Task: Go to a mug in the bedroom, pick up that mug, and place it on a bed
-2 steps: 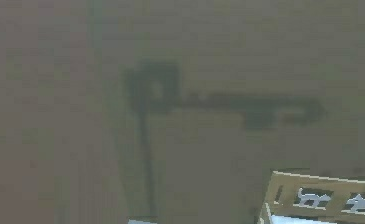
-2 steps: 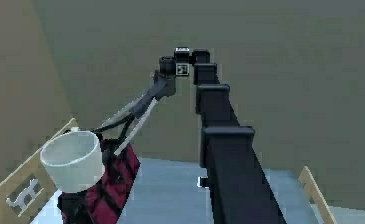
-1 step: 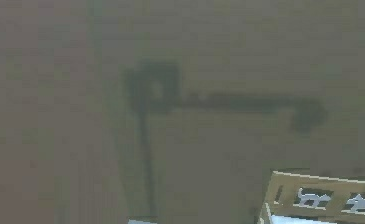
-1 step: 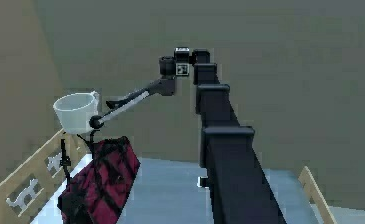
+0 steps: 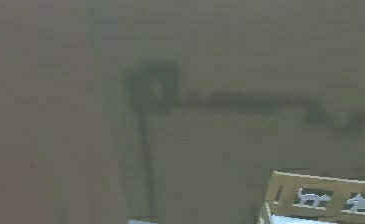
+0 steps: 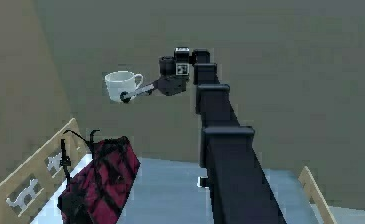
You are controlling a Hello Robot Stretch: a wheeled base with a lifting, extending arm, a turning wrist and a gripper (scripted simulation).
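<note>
One white mug (image 6: pixel 121 85), held by the tool (image 6: pixel 142 93) at its far end, hung in the air clear of every surface, with a plain olive wall (image 6: pixel 290 60) behind it. One dark arm (image 6: pixel 225 140) rose from the arm side view's bottom edge, above the bed (image 6: pixel 170 195). One red and black bag (image 6: pixel 98 178) lay on the bed beside its pale wooden headboard (image 6: pixel 35 180). One corner of a similar wooden frame (image 5: pixel 320 195) sat at the forward view's lower right.
</note>
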